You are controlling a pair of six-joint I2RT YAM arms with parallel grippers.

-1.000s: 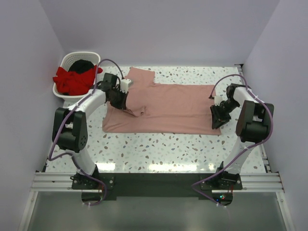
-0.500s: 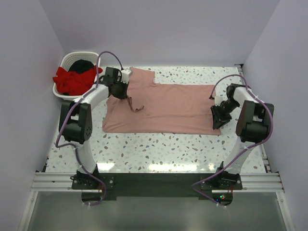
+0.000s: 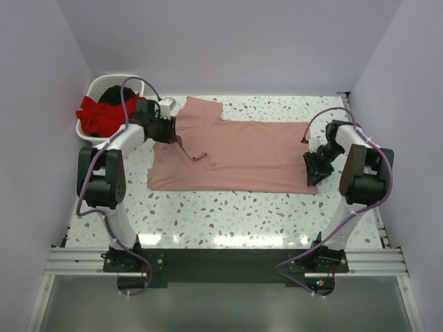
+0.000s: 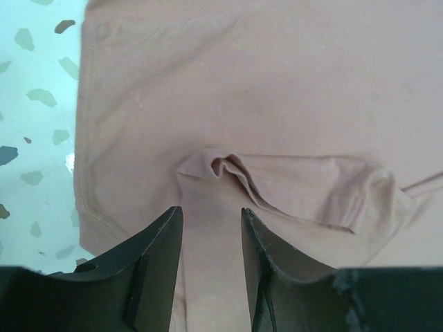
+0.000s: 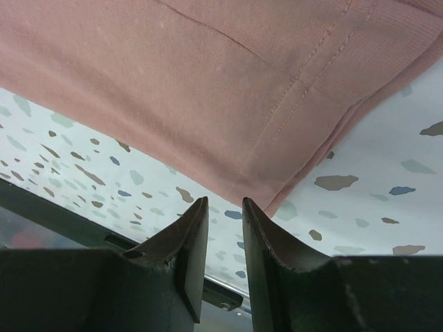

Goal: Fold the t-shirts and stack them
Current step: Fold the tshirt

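The salmon-pink t-shirt (image 3: 242, 155) lies spread flat on the speckled table, its left sleeve (image 3: 196, 153) folded inward onto the body. My left gripper (image 3: 169, 131) is open and empty over the shirt's upper left part. In the left wrist view its gripper (image 4: 211, 209) hovers just short of the folded sleeve (image 4: 297, 190). My right gripper (image 3: 311, 171) is at the shirt's lower right corner; in the right wrist view (image 5: 223, 200) its jaws stand slightly apart, empty, beside the hem corner (image 5: 291, 187). The red t-shirt (image 3: 102, 116) and the black t-shirt (image 3: 116, 94) lie in the basket.
The white slatted basket (image 3: 104, 80) stands at the table's far left corner, close behind my left arm. Lilac walls enclose the table at the back and both sides. The table's metal front rail (image 3: 221, 259) runs between the arm bases.
My left gripper has moved farther away from me, off the folded sleeve, which stays lying on the shirt. The right arm has not moved.
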